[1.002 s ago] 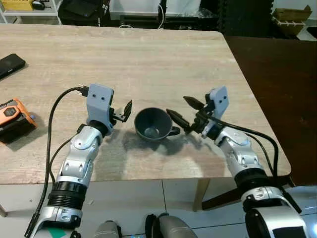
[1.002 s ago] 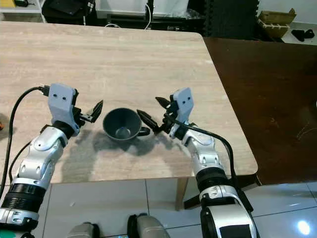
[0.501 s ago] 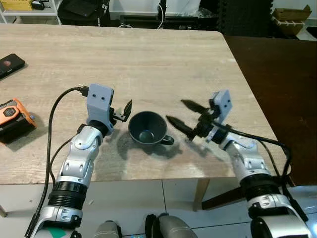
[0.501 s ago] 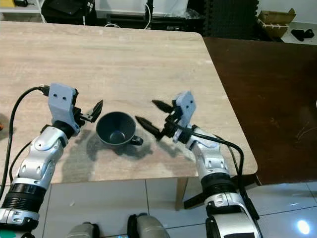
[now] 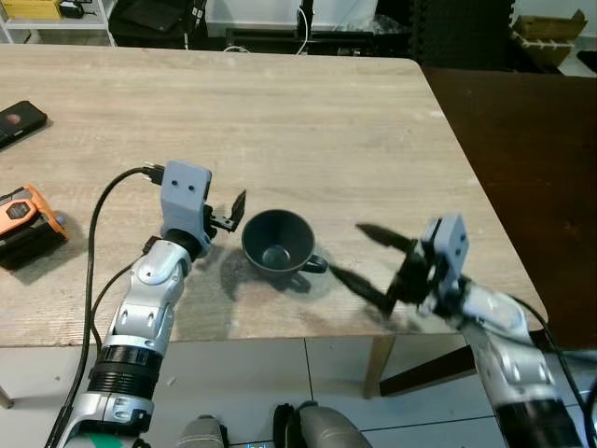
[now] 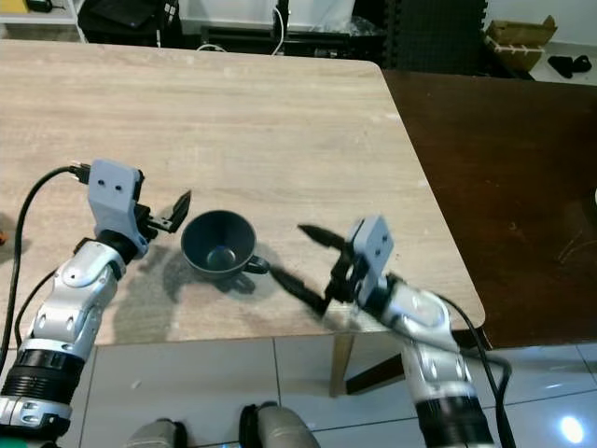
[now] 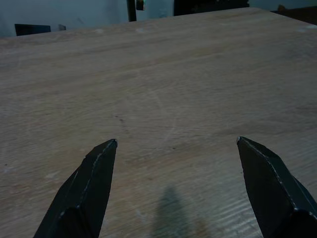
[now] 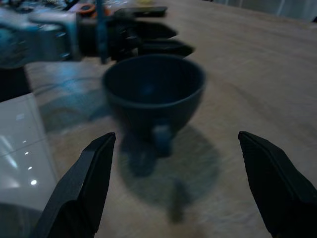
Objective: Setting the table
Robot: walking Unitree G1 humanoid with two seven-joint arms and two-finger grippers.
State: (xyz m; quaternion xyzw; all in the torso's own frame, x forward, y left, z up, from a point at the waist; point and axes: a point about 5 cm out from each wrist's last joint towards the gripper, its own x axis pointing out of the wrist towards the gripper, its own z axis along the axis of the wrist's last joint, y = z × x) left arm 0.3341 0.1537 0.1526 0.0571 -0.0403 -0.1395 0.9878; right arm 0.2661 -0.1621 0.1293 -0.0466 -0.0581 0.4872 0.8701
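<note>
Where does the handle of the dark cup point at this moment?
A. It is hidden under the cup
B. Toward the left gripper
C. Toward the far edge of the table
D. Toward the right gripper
D: the dark cup stands upright on the table, and its handle sticks out on the side of the open right gripper, away from the left gripper.

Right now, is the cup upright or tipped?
Upright. The dark cup sits on its base on the table, mouth up, empty, handle toward the right gripper.
</note>
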